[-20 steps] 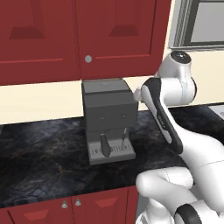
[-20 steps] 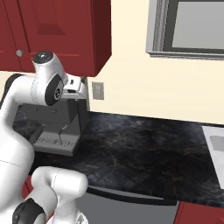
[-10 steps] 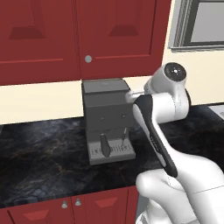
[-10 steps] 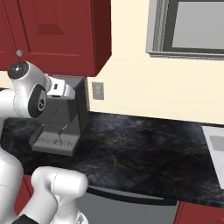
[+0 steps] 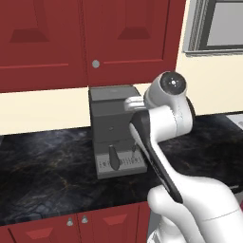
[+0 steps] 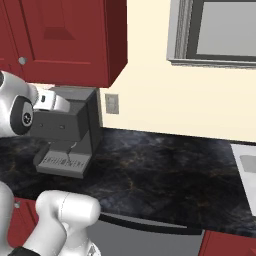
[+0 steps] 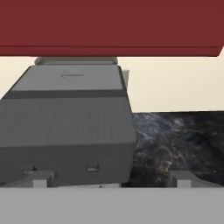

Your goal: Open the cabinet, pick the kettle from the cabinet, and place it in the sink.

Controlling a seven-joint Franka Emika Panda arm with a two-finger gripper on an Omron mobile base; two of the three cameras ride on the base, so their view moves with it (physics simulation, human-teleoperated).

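The white arm (image 5: 166, 142) is seen nearest in the left base view, rising from the lower right and bending up in front of a grey coffee machine (image 5: 114, 135). In the hand view, the tool (image 7: 111, 179) is shown with its two finger tips (image 7: 38, 178) set wide apart at the bottom, open and holding nothing, and it is pointed at the top of the coffee machine, which is seen just ahead of it. The coffee machine is stood on a dark marbled countertop (image 6: 165, 170), against a cream wall. A wall socket (image 6: 112, 103) is set into that wall just beside the machine. At the far right edge of the countertop, part of the pale sink (image 6: 246, 167) is visible, well apart from the arm. Above the coffee machine, the dark red cabinet (image 5: 128, 40) is hung on the wall with its door shut, and a round silver knob (image 5: 96, 63) is seen near the door's lower edge. A grey-framed window (image 6: 215, 32) is placed on the wall to the right of the cabinet.
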